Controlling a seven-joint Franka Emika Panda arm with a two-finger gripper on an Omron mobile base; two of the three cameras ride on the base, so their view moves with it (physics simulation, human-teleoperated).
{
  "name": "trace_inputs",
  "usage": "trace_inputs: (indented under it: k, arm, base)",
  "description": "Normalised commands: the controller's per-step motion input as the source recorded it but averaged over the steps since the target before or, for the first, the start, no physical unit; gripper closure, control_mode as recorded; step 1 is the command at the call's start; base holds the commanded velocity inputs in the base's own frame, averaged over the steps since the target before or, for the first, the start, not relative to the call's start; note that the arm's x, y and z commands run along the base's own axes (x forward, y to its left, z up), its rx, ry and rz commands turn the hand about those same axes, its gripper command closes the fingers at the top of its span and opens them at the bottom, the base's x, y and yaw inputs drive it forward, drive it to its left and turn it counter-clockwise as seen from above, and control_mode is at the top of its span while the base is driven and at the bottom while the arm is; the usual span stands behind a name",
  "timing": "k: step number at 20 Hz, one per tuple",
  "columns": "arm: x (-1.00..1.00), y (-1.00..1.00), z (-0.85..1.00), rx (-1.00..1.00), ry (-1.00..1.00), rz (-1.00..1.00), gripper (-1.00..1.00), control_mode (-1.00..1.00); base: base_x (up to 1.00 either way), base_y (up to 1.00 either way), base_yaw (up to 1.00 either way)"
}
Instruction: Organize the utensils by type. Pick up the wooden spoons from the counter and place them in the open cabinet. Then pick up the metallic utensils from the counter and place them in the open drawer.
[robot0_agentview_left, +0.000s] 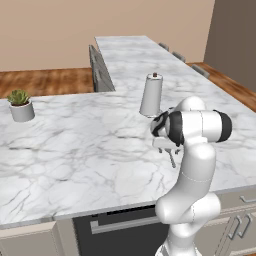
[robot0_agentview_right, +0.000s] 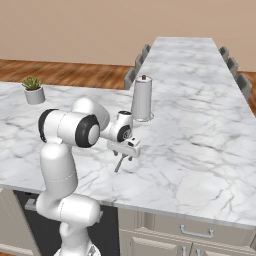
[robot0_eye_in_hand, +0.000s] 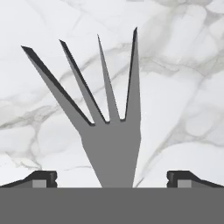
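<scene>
Hand view: claw (robot0_eye_in_hand: 112, 177) spread wide straddling grey fork (robot0_eye_in_hand: 105, 127) at frame centre, held up above counter.

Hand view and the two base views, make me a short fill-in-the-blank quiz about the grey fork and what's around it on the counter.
1. The grey fork has ____ prongs.
2. The gripper has its fingers ____, one on each side of the fork.
3. The fork is held up above the white ____ counter.
4. The small potted plant sits in a ____ pot.

Missing words: four; open; marble; grey
</scene>
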Motion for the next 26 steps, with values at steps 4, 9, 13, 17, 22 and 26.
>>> trace_inputs:
  k: [4,9,13,17,22,26]
  arm:
    - [-0.16,0.0,-0.23,-0.05,0.0,-0.08,-1.0,-1.0]
    - [-0.17,0.0,-0.23,-0.02,0.0,-0.09,-1.0,-1.0]
    - [-0.17,0.0,-0.22,0.0,0.0,-0.09,-1.0,-1.0]
    - [-0.17,0.0,-0.27,0.0,0.01,-0.1,-1.0,-1.0]
    - [-0.06,0.0,-0.4,0.0,0.06,-0.11,1.0,-1.0]
    - [-0.12,0.0,-0.39,0.0,0.01,-0.1,1.0,-1.0]
  base:
    - [0.0,0.0,0.0]
    - [0.0,0.0,0.0]
    - [0.0,0.0,0.0]
    - [0.0,0.0,0.0]
    - [0.0,0.0,0.0]
    - [0.0,0.0,0.0]
